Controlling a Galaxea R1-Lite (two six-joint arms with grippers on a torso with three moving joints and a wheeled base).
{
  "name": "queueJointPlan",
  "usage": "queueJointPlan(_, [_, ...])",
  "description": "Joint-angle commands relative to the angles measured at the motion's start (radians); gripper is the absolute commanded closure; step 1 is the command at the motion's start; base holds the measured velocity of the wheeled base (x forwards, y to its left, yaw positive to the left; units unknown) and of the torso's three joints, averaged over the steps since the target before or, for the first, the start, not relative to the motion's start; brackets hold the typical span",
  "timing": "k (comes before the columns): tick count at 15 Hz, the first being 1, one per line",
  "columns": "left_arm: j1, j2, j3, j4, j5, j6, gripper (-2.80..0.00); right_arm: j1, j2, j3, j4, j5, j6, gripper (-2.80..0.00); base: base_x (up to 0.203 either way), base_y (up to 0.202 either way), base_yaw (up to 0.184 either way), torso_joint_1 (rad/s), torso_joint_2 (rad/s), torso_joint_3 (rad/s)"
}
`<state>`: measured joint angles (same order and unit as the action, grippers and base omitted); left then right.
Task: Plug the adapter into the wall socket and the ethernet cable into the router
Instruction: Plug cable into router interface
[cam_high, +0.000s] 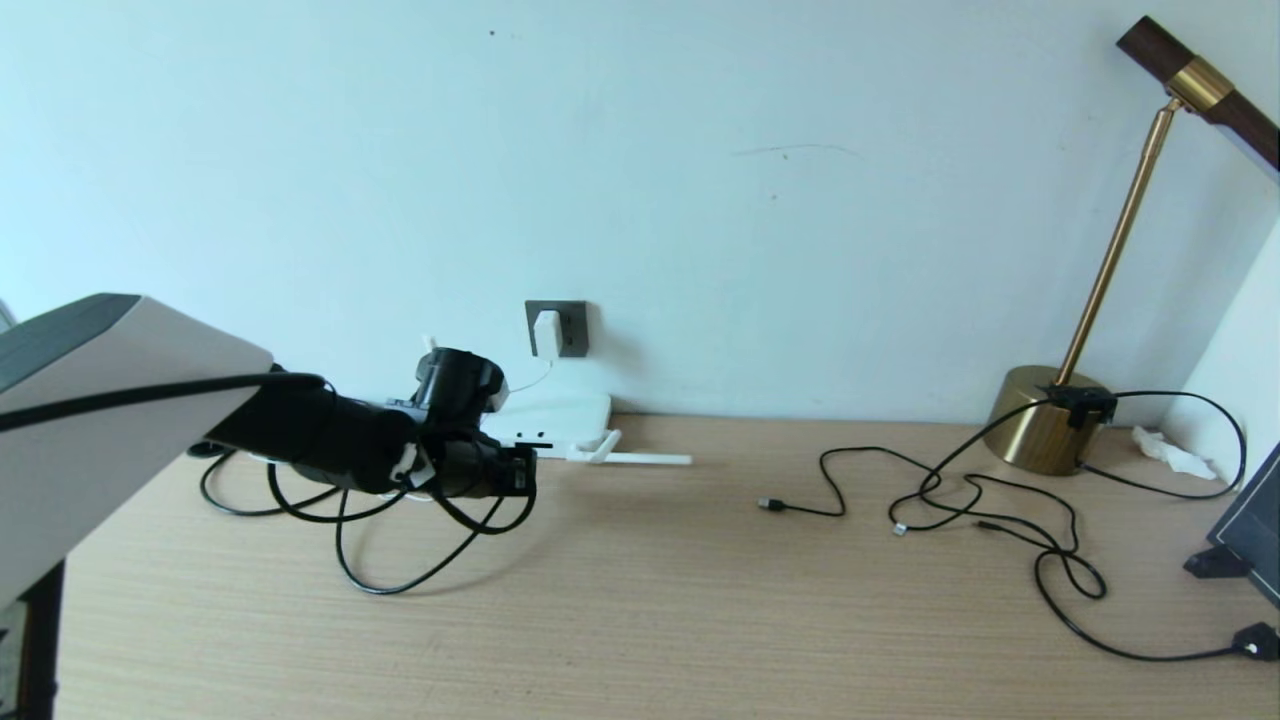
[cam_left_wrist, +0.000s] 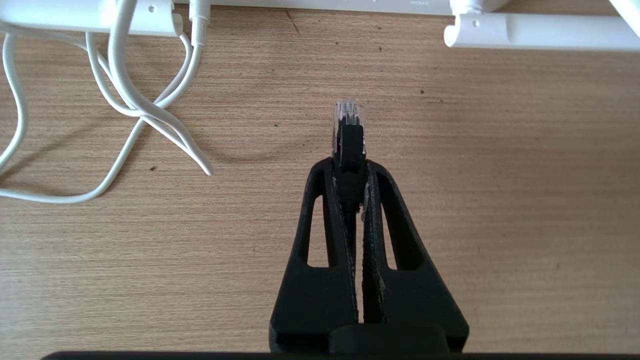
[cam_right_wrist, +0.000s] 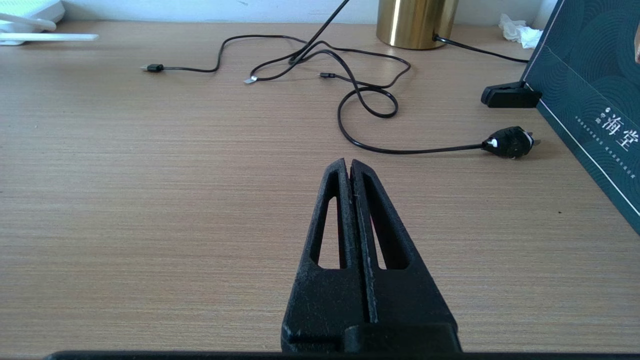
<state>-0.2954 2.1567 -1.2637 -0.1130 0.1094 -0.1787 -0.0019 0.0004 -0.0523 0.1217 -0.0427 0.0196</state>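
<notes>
The white adapter (cam_high: 547, 332) sits in the dark-grey wall socket (cam_high: 575, 320), and its thin white cord (cam_left_wrist: 125, 90) lies coiled by the router (cam_high: 560, 415). My left gripper (cam_high: 525, 465) (cam_left_wrist: 350, 167) is shut on the ethernet cable's plug (cam_left_wrist: 348, 125). The plug's clear tip points at the router's front edge (cam_left_wrist: 300, 4), with a short stretch of desk between them. The thick black ethernet cable (cam_high: 378, 591) loops on the desk under the left arm. My right gripper (cam_right_wrist: 348, 167) is shut and empty, low over the desk on the right, and does not show in the head view.
A white antenna (cam_high: 640, 459) lies flat on the desk to the right of the router. On the right stand a brass lamp (cam_high: 1045, 430) and a dark box (cam_right_wrist: 590, 100). Thin black USB cables (cam_high: 770, 504), a black power plug (cam_right_wrist: 510, 142) and a tissue (cam_high: 1165, 450) also lie there.
</notes>
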Motion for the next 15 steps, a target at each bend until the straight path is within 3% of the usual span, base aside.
queueJointPlan(1, [-0.01, 0.019, -0.011, -0.003, 0.042, -0.034, 0.0, 0.0, 0.001, 0.0, 0.001, -0.001, 0.0, 0.0, 0.0, 0.0, 0.0, 0.0, 0.0, 0.0])
queueJointPlan(6, [-0.024, 0.014, 0.0, -0.021, 0.086, -0.063, 0.0, -0.001, 0.001, 0.0, 0.001, 0.0, 0.0, 0.0, 0.0, 0.0, 0.0, 0.0, 0.0, 0.0])
queueJointPlan(12, [-0.024, 0.017, 0.0, -0.027, 0.087, -0.051, 0.0, 0.0, 0.0, 0.0, 0.0, 0.0, 0.0, 0.0, 0.0, 0.0, 0.0, 0.0, 0.0, 0.0])
queueJointPlan(15, [-0.011, 0.009, -0.002, -0.027, 0.087, -0.008, 0.0, 0.0, 0.001, 0.0, 0.0, 0.0, 0.0, 0.0, 0.0, 0.0, 0.0, 0.0, 0.0, 0.0])
